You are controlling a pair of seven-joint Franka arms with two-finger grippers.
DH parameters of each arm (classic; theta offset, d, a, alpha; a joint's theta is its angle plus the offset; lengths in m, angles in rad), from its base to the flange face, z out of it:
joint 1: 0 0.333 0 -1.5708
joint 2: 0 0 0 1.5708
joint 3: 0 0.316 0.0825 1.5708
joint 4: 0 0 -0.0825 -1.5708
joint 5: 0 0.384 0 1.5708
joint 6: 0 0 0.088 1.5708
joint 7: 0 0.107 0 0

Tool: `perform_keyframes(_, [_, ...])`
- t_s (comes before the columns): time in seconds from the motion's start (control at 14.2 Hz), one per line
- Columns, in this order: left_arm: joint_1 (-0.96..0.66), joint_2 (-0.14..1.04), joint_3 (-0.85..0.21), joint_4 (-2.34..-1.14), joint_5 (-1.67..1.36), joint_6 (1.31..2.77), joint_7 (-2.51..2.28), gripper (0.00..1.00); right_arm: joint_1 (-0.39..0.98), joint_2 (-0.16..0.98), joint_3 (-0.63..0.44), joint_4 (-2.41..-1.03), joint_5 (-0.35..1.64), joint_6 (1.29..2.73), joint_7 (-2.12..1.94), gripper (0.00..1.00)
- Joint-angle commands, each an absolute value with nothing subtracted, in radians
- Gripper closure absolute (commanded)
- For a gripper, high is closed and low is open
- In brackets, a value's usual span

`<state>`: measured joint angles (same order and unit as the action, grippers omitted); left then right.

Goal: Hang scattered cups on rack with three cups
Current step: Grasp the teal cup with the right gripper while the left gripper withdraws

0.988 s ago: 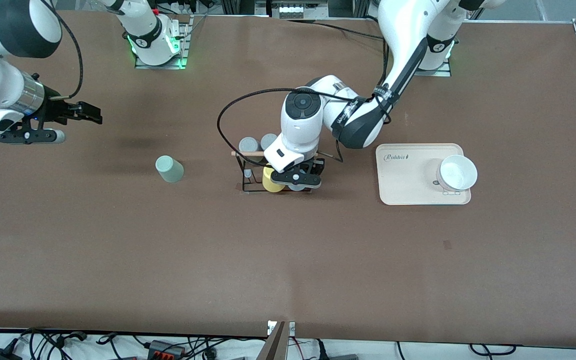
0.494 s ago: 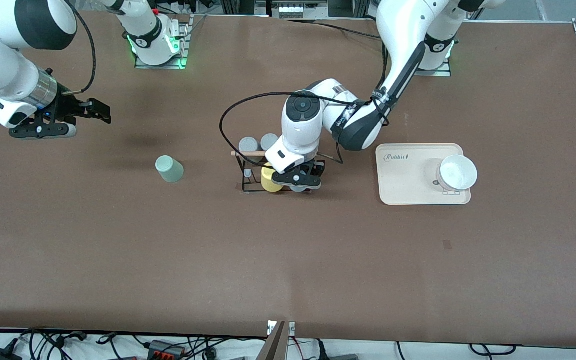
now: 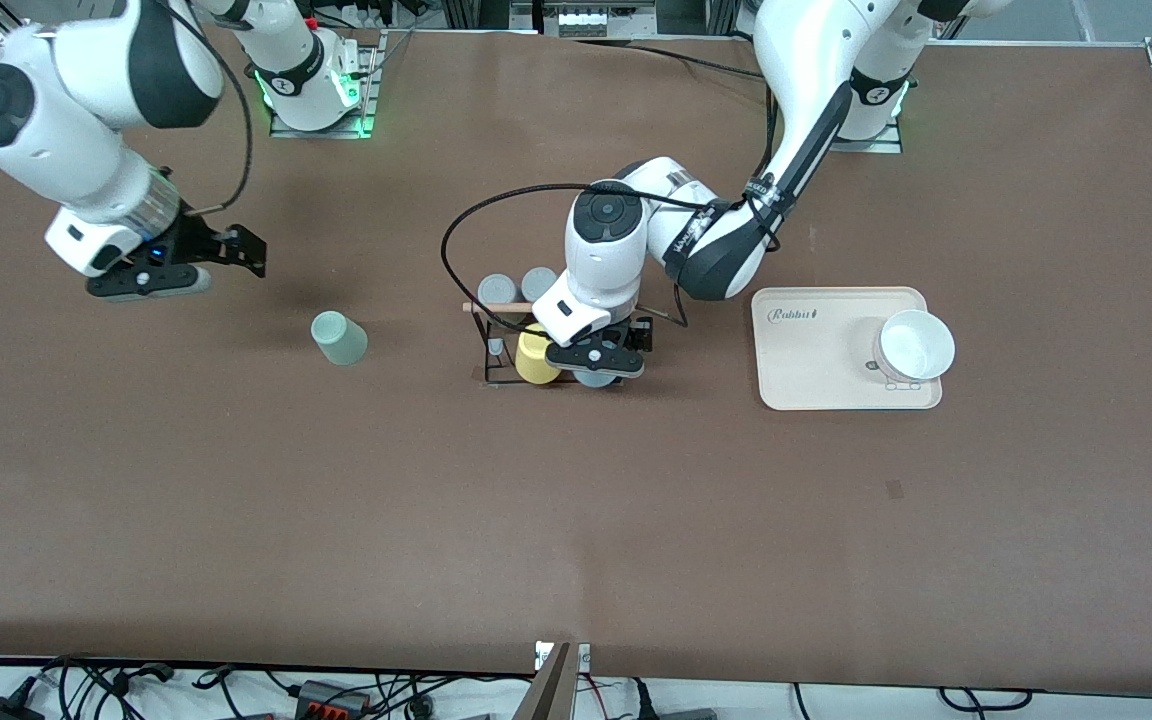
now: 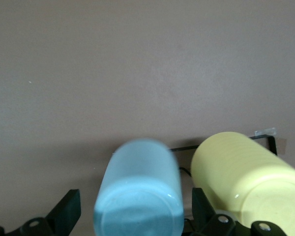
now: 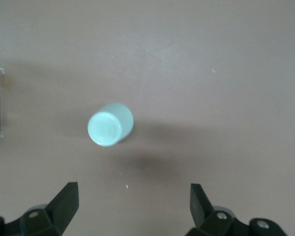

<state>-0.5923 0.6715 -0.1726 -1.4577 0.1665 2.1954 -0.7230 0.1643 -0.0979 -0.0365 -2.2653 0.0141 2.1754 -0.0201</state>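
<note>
The left gripper (image 3: 598, 362) is hovering over the black wire rack (image 3: 502, 345), jaws spread wide around the light blue cup (image 4: 138, 189) without touching it; the yellow cup (image 4: 246, 177) is hanging just beside it. The right gripper (image 3: 221, 262) is hanging released at ten o'clock from the mint-green cup (image 5: 110, 124), which is standing on the table (image 3: 576, 520) toward the right arm's end.

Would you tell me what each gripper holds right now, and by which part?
Neither holds anything: the left gripper is open around the light blue cup; the right gripper is open above the mint-green cup.
</note>
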Motion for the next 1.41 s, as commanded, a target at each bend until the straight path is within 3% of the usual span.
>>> perform_keyframes(0.0, [-0.591, 0.605, -0.167, -1.473, 0.196, 2.162, -0.727, 0.0, 0.225, -0.037, -0.038, -2.279, 0.025, 2.288, -0.017, 0.0])
perform_keyframes(0.42, [-0.454, 0.395, -0.182, -1.463, 0.178, 1.944, -0.638, 0.0, 0.253, 0.152, -0.038, -2.283, 0.025, 2.499, -0.017, 0.0])
perform_keyframes(0.78, [-0.345, 0.282, -0.173, -1.44, 0.143, 1.723, -0.479, 0.0, 0.265, 0.213, -0.038, -2.289, 0.025, 2.526, 0.049, 0.0])
perform_keyframes(1.13, [-0.17, 0.273, -0.175, -1.306, 0.089, 1.472, -0.151, 0.0, 0.284, 0.252, -0.038, -2.289, 0.025, 2.551, 0.061, 0.0])
perform_keyframes(1.34, [-0.059, 0.275, -0.179, -1.272, 0.062, 1.394, -0.052, 0.0, 0.284, 0.278, -0.038, -2.289, 0.025, 2.559, 0.063, 0.0])
